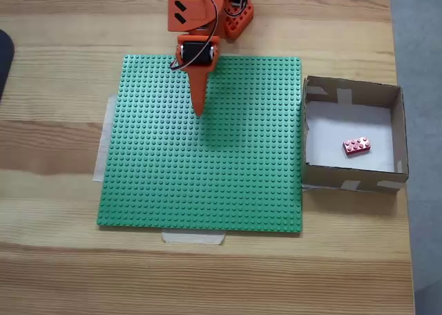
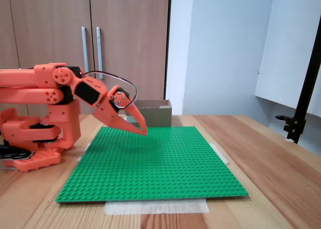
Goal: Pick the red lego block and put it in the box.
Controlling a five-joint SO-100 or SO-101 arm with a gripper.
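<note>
The red lego block lies on the white floor of the box, toward its right side in the fixed view from above. The box also shows as a brown cardboard wall behind the arm in the side fixed view. My orange gripper hangs over the upper left part of the green baseplate, well to the left of the box. Its fingers meet in a point with nothing between them. From the side, the gripper hovers a little above the plate, angled down.
A big green studded baseplate is taped to the wooden table. The arm's orange base stands at the plate's far edge. Wooden cabinet doors rise behind the table, and a black stand is at the right.
</note>
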